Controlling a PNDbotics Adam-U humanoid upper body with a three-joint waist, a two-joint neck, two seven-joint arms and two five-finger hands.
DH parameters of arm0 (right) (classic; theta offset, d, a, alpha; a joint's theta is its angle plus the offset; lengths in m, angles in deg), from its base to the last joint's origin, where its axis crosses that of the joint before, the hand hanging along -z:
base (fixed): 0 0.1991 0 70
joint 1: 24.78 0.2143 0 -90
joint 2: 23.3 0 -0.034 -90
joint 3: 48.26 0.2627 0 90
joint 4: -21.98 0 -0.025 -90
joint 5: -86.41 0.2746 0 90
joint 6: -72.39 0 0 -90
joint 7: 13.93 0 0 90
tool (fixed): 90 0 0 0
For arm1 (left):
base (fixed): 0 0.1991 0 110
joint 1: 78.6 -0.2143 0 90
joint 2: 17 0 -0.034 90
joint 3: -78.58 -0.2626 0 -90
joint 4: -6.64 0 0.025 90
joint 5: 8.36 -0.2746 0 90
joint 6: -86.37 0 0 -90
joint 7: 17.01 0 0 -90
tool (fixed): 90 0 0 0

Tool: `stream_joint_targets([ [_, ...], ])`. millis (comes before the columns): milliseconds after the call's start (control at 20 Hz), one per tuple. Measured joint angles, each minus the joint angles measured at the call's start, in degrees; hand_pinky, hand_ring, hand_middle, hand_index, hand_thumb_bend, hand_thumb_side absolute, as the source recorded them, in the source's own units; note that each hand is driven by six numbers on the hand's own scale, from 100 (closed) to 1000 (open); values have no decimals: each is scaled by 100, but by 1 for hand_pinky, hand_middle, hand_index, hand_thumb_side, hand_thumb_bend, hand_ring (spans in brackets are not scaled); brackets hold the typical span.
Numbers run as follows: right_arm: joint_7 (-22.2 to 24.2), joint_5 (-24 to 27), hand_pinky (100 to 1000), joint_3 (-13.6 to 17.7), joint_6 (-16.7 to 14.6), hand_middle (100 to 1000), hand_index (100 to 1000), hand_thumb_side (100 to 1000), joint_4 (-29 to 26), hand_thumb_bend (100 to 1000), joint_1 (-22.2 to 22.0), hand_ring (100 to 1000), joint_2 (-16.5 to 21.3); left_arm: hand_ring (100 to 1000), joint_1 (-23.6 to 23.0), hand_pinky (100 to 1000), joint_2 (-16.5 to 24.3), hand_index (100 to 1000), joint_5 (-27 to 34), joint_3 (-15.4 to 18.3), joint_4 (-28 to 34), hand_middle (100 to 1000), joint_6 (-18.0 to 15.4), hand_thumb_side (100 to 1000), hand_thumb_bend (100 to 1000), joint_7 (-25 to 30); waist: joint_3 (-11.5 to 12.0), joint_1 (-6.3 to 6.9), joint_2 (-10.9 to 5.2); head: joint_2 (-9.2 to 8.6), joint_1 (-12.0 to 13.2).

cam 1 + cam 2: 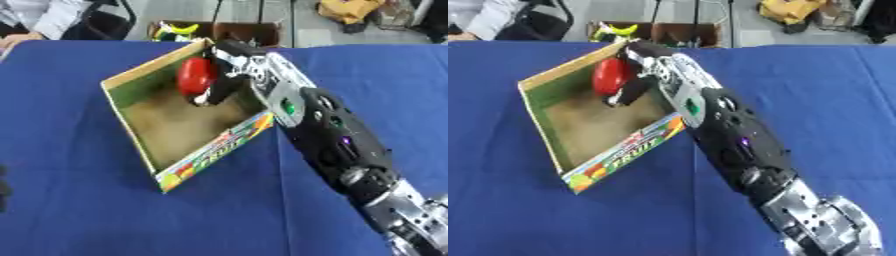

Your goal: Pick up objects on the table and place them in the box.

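Observation:
A cardboard box [131,75] with a colourful fruit print on its front wall sits open on the blue table. My right arm reaches in from the lower right, and my right hand [229,75] hangs over the far end of the box. Its fingers are curled round a red rounded object [195,75], held just above the box's brown floor near the back wall. A dark bit at the lower left edge may be my left hand [4,189]; its shape is unclear.
The blue tablecloth [79,200] covers the table all round the box. Beyond the far edge stands a brown crate [219,31] with yellow and green items, and a yellow object [346,9] lies on the floor. A person's sleeve [35,20] shows at the far left.

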Motion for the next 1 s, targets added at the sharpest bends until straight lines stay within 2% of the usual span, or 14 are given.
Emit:
stream_joint_targets([
  [50, 66, 30, 613, 0, -58, 698, 745, 360, 0, 111, 0, 704, 1, 414, 0, 272, 0, 731, 0, 0, 0, 502, 0, 925, 100, 0, -11, -1, 0, 0, 0],
  [100, 152, 51, 638, -5, -118, 751, 788, 423, 3, 270, -6, 741, 2, 414, 0, 272, 0, 731, 0, 0, 0, 502, 0, 924, 100, 0, -14, -1, 0, 0, 0],
  [200, 358, 78, 716, -36, -261, 822, 833, 519, 4, 526, -37, 796, 2, 414, 0, 273, 0, 731, 0, 0, 0, 502, 1, 924, 100, -1, -15, -2, 17, 1, 1],
  [250, 467, 84, 739, -37, -340, 843, 847, 546, 0, 610, -38, 812, 3, 414, 0, 273, 0, 731, 0, 0, 0, 502, 1, 924, 100, -1, -15, -2, 17, 1, 1],
  [400, 724, 100, 771, -26, -525, 860, 863, 611, -29, 687, -38, 829, 9, 414, 0, 274, 0, 731, 0, 0, 0, 502, 1, 924, 100, -1, -18, -2, 17, 1, 1],
  [600, 867, 196, 780, 34, -616, 874, 879, 654, -209, 731, -38, 838, 42, 415, -2, 274, 0, 731, 0, 1, 0, 502, 3, 925, 100, -2, -60, -1, 15, 4, 7],
  [800, 855, 468, 784, 62, -564, 884, 882, 707, -605, 731, -28, 844, 146, 415, -3, 274, 0, 731, -1, 1, 0, 502, 5, 924, 100, 0, -79, 0, 11, 26, 17],
  [850, 833, 527, 785, 72, -535, 887, 884, 681, -718, 749, -21, 845, 176, 415, -3, 274, 0, 731, -1, 1, 0, 502, 6, 924, 100, 1, -85, 0, 10, 27, 22],
  [1000, 759, 663, 785, 84, -420, 886, 881, 695, -1038, 748, -2, 845, 282, 415, -5, 275, 0, 731, -1, 1, 0, 502, 10, 924, 100, 5, -90, 2, -7, 30, 27],
])
